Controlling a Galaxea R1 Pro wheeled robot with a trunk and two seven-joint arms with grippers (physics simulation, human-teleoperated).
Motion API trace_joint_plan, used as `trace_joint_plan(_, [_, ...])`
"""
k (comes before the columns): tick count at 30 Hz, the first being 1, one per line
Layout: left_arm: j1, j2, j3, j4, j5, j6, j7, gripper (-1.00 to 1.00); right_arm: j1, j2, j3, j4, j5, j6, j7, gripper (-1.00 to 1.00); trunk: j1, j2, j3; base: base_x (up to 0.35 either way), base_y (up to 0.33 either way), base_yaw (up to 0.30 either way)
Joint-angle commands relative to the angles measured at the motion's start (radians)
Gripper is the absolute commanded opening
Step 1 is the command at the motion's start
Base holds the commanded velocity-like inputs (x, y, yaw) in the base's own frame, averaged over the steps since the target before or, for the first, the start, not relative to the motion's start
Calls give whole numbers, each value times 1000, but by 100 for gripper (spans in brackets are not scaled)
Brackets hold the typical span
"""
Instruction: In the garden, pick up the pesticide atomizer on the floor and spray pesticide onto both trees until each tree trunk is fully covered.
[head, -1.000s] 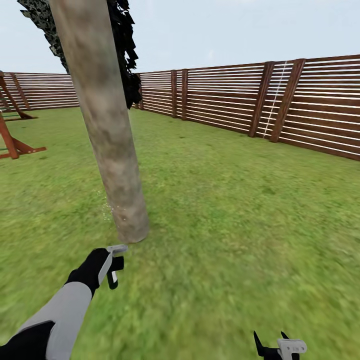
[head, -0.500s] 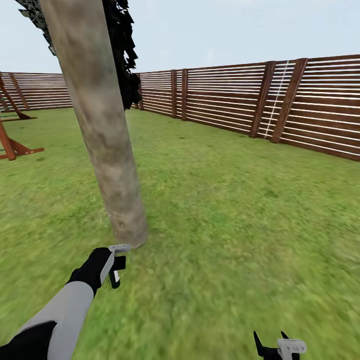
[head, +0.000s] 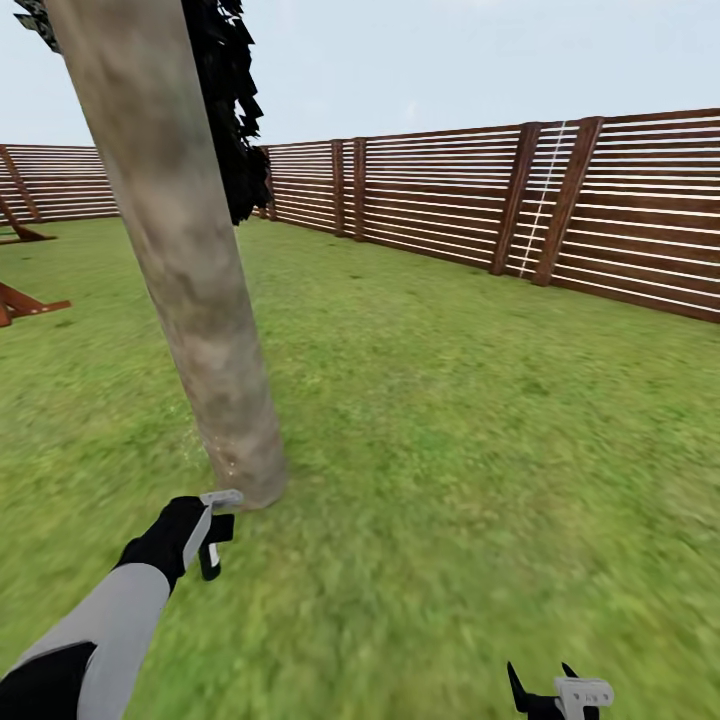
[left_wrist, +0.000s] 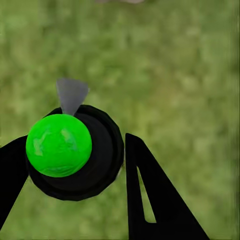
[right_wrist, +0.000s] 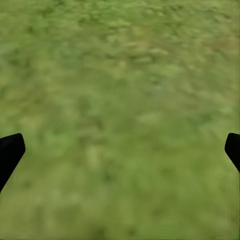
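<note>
I am on the lawn (head: 450, 420), which fills most of the head view and sits blurred under both wrist cameras. A brown slat fence (head: 470, 205) runs along the far side and off to the right. A red-brown wooden frame (head: 25, 300) shows at the left edge of the head view.

The tree trunk (head: 185, 260) stands close in front of me, left of centre, thick, pale grey-brown and mottled, leaning in the picture. Dark jagged leaves (head: 230, 110) hang behind its upper part. A few pale specks dot the trunk near its foot.

My left arm (head: 100, 630) reaches forward from the lower left, grey sleeve and black wrist. The left gripper (head: 212, 545) hangs just short of the trunk's foot, above the grass. It is clamped on the bottle (head: 211, 558), a small black body with a bit of white label. In the left wrist view the bottle (left_wrist: 80, 152) appears end-on as a black round with a bright green cap (left_wrist: 59, 145), and a black finger (left_wrist: 150, 195) presses each side. A small grey cone (left_wrist: 71, 95) sticks out from the bottle toward the grass.

The right gripper (head: 560, 692) sits low at the bottom right edge over grass. In the right wrist view its fingertips (right_wrist: 10, 152) stand far apart with bare lawn between them.
</note>
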Motion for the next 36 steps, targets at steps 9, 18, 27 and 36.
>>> trace_joint_plan(9, [1,39,-2,4,-1,0,-3,-100,0,0,0,1,0,0,0,100,0,0,0,9,2,0])
trace_joint_plan(18, [-2,33,6,-8,1,2,-4,-100,0,0,0,1,0,0,0,100,0,0,0,0,0,0])
trace_joint_plan(27, [-8,-37,-5,-10,-2,2,-3,-100,0,0,0,0,0,0,0,100,0,0,0,0,0,0])
trace_joint_plan(36, [-15,-14,-2,-13,-1,2,-2,-100,0,0,0,-2,0,0,0,100,0,0,0,-89,18,0])
